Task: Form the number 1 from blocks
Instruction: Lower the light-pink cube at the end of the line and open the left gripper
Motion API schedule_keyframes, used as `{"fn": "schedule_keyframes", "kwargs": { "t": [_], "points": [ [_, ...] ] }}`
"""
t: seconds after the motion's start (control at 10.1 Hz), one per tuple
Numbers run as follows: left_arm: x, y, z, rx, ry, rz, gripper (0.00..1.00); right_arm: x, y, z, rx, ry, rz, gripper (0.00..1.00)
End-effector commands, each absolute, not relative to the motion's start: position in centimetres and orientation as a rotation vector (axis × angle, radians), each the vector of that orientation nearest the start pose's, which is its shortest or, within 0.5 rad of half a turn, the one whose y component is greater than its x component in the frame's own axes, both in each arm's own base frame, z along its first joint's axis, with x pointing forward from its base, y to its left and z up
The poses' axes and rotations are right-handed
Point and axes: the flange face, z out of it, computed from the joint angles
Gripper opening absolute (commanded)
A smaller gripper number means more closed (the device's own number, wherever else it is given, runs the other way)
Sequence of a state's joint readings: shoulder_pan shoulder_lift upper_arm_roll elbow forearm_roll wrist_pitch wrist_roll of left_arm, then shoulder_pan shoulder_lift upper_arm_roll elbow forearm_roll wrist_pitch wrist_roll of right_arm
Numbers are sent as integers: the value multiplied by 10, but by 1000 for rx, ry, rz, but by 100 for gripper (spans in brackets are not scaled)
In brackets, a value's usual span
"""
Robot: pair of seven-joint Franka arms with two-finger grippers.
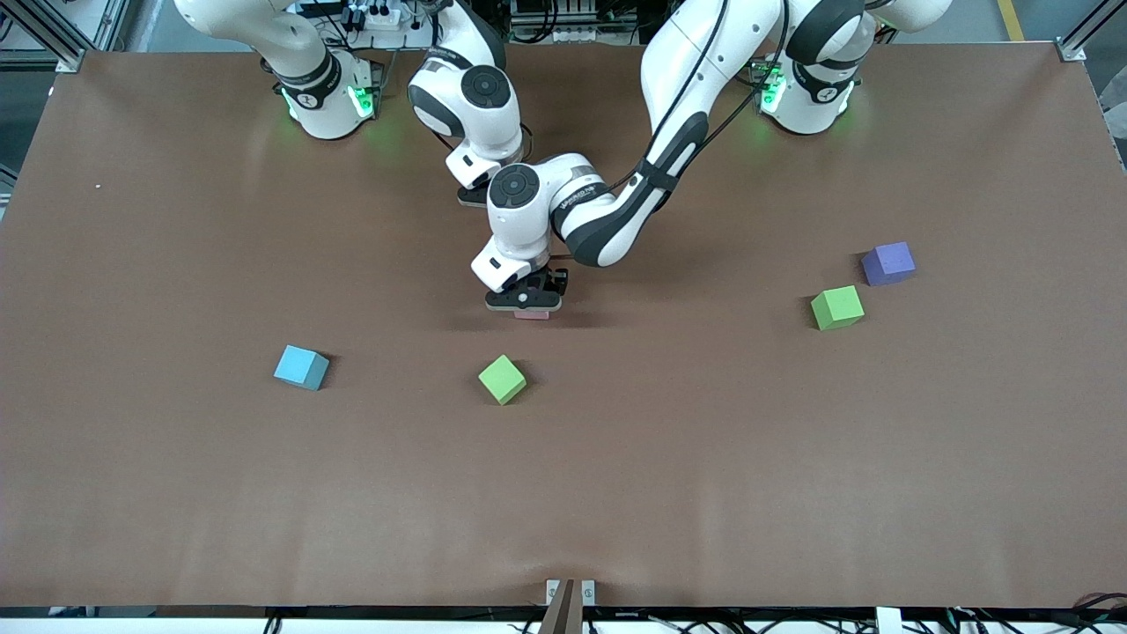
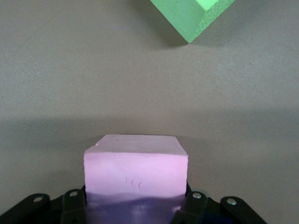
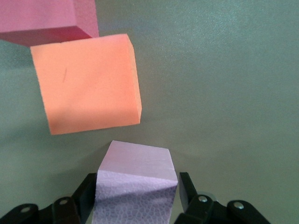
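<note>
Left end effector [image 2: 133,205] apparently clamped on pink block [image 2: 135,168]

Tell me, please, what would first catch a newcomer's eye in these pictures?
Both arms crowd together mid-table: the left gripper is shut on a pink block, and the right gripper straddles a light pink block beside an orange block. Loose cubes lie scattered: a light blue block, two green blocks and a purple block.

left gripper [image 1: 525,304] low at mid-table over a pink block [image 1: 532,313], right gripper hidden by the arm's wrist nearer the bases, light blue block [image 1: 301,367] and green block [image 1: 502,379] nearer the camera, second green block [image 1: 836,307] beside purple block [image 1: 888,263] toward the left arm's end
</note>
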State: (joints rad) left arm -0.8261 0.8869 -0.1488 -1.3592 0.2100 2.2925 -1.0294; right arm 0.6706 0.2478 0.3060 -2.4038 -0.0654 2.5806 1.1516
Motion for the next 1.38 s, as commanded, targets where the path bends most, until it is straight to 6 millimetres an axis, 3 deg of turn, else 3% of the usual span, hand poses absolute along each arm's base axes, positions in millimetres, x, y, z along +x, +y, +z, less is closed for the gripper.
{"fn": "schedule_keyframes", "kwargs": {
  "t": [0.0, 0.3, 0.39, 0.49, 0.99, 1.18, 1.28],
  "points": [
    [434, -602, 196, -3157, 25, -133, 0, 274, 413, 215, -3147, 187, 59, 80],
    [429, -605, 195, -3156, 39, -132, 0, 276, 412, 215, -3139, 201, 52, 80],
    [429, -605, 195, -3156, 44, -132, 10, 276, 411, 214, -3136, 212, 52, 80],
    [430, -604, 195, -3152, 56, -139, 99, 275, 410, 212, -3136, 231, 54, 80],
    [434, -604, 207, -3162, 33, -157, 100, 264, 405, 204, -3151, 240, 70, 80],
    [447, -597, 220, -3169, 3, -182, 100, 263, 406, 202, -3145, 237, 71, 78],
    [461, -588, 234, -3180, -34, -203, 100, 264, 407, 200, -3136, 237, 67, 73]
  ]
}}
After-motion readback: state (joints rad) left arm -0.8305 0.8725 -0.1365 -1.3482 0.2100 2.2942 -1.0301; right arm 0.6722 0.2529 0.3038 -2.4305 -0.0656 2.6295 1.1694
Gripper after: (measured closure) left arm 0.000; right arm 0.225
